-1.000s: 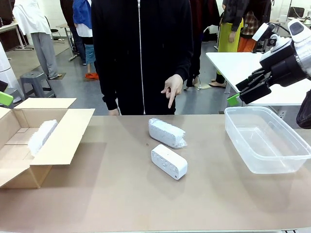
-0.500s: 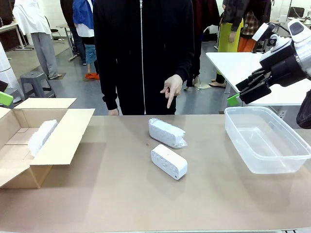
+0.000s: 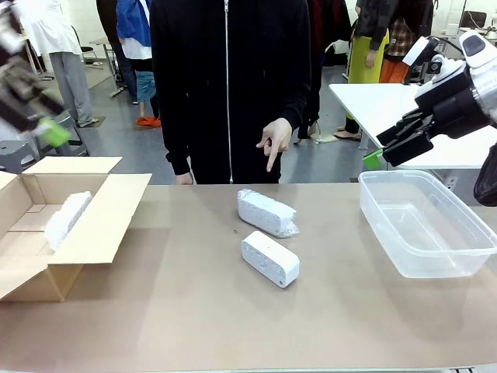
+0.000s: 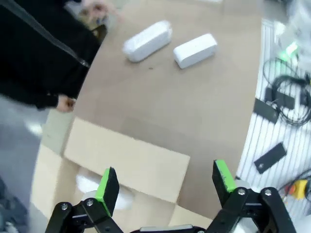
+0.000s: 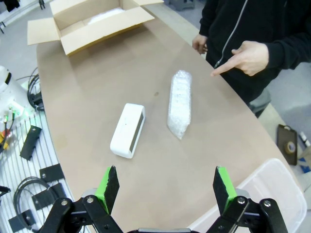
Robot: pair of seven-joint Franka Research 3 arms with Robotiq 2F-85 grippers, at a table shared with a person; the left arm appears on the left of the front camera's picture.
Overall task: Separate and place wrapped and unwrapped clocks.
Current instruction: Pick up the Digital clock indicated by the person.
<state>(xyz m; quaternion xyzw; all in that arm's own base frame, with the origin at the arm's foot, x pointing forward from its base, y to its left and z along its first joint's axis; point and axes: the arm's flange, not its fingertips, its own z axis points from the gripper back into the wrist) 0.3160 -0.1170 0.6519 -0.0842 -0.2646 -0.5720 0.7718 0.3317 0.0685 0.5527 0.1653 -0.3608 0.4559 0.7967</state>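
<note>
Front view: set at the robot's edge of the table [image 3: 194,326] and faced across it toward the person at 12 o'clock. The whole top is taken in from middle range.
Left wrist view: carried high over the cardboard box [image 4: 127,161] and looked down along the left gripper [image 4: 163,182]. The box is seen near at 6 o'clock and the table centre far at 12 o'clock. The picture is rolled and blurred.
Right wrist view: carried high and looked steeply down along the right gripper [image 5: 165,182]. The table centre is seen at middle range, the box far at 11 o'clock, and the clear tub [image 5: 279,189] near at 4 o'clock.
Shared by all three: the wrapped bundle [image 3: 266,211], the bare white clock [image 3: 270,258] and the box.
Shared by front and right wrist: the clear tub.
</note>
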